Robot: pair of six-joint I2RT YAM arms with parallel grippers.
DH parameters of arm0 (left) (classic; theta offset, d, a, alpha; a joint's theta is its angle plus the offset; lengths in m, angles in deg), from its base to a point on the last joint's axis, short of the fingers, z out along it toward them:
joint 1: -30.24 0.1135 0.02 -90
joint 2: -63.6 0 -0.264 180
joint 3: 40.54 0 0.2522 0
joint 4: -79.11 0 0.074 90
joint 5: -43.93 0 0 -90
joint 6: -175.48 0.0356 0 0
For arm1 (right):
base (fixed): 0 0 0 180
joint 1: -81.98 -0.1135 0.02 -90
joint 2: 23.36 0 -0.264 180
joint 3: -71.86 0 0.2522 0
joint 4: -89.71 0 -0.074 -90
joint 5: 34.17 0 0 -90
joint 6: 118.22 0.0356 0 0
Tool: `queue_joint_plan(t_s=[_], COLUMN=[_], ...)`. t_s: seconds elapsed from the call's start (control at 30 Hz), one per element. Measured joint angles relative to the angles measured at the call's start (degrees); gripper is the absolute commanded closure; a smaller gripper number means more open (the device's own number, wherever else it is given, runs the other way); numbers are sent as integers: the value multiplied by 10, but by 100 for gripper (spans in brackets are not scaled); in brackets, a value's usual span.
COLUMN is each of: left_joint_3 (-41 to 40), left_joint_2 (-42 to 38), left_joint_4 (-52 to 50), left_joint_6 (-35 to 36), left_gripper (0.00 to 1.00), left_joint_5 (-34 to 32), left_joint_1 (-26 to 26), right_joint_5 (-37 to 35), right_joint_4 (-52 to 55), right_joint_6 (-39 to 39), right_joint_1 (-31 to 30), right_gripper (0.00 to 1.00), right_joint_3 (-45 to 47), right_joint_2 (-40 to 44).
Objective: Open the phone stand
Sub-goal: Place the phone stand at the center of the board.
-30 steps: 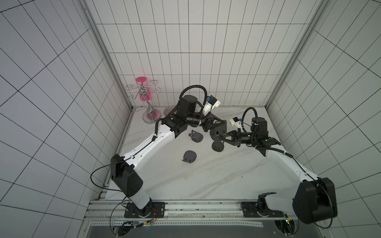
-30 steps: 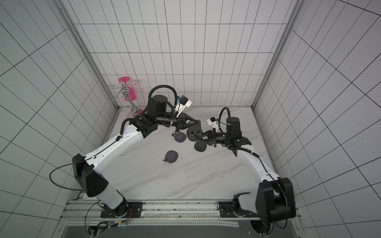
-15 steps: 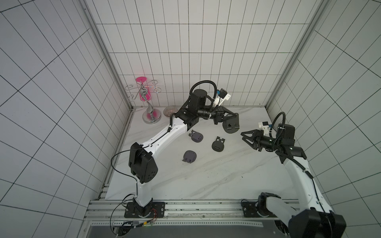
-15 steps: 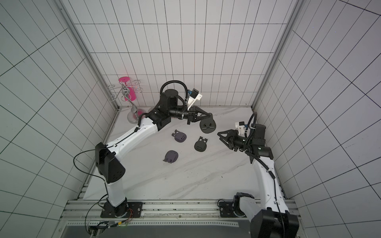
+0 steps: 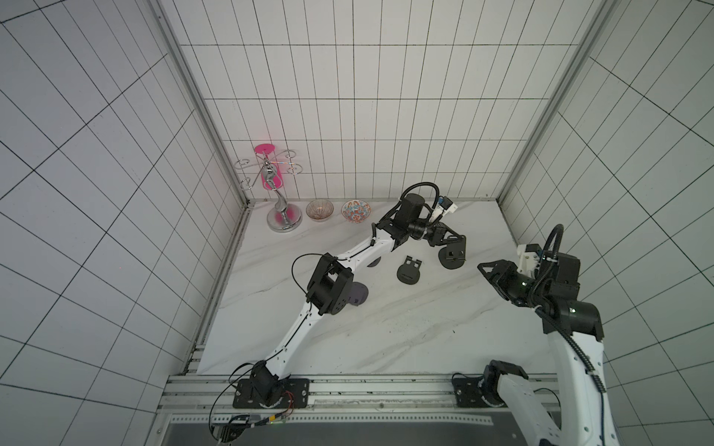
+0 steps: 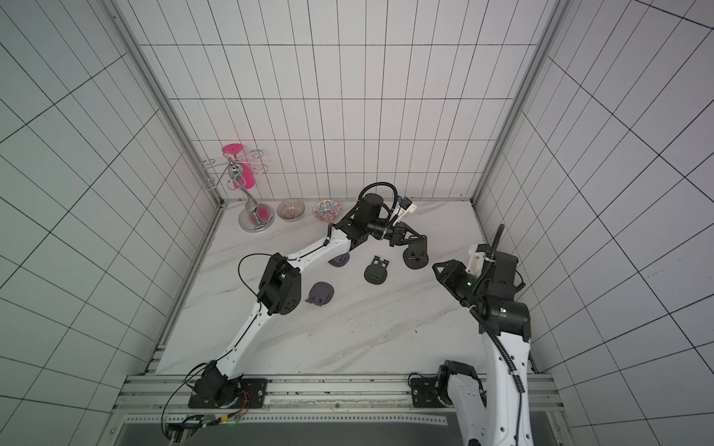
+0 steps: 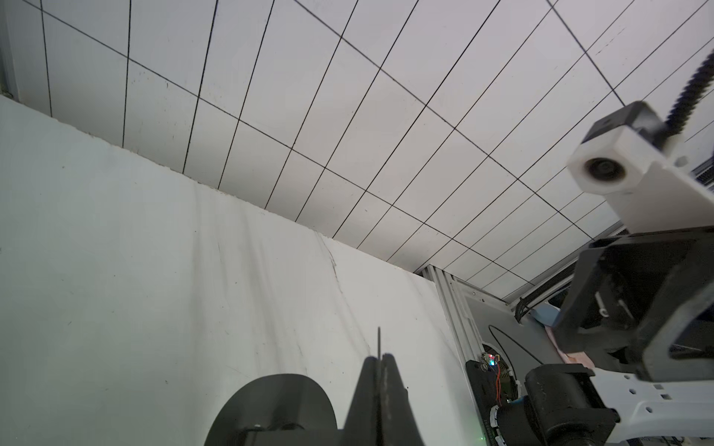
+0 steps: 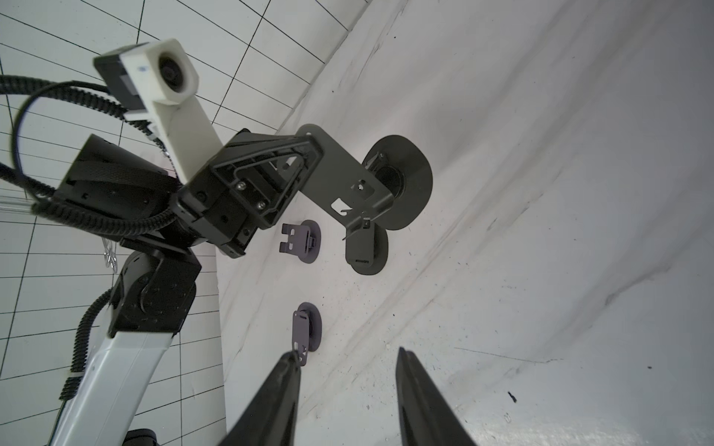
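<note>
Clearly, the left pincer (image 7: 379,358) was clamped on the thin plate of the black phone stand (image 5: 452,258), toward the far right side of the bench (image 5: 386,332). The right pincer (image 8: 345,351) stood open and empty, apart from it.

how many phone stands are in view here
4. Held black stand in the left gripper; loose black stand flat on the table beside it; far grey stand half under the left arm; near grey stand by that arm's elbow. None looks fully hidden.
</note>
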Motion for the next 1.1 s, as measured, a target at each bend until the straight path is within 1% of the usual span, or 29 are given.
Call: queue_joint_plan(t_s=[0.2, 0.37, 0.67, 0.9, 1.1], left_joint_3=[12, 26, 34, 42, 49], left_joint_2=[52, 80, 90, 97, 123], left_joint_4=[55, 88, 70, 38, 41], left_joint_6=[-48, -66, -46, -20, -21], left_gripper=[100, 100, 100, 100, 100], left_joint_5=[-1, -6, -30, -56, -66], left_joint_1=[-2, -11, -36, -38, -38], right_joint_5=[-46, -57, -59, -59, -60], right_joint_4=[13, 17, 17, 17, 16], right_joint_6=[-17, -24, -26, -31, -36], right_joint_1=[3, 3, 3, 3, 3], right_gripper=[56, 56, 57, 56, 56], right_joint_3=[2, 10, 40, 54, 58], right_joint_2=[1, 1, 0, -6, -6])
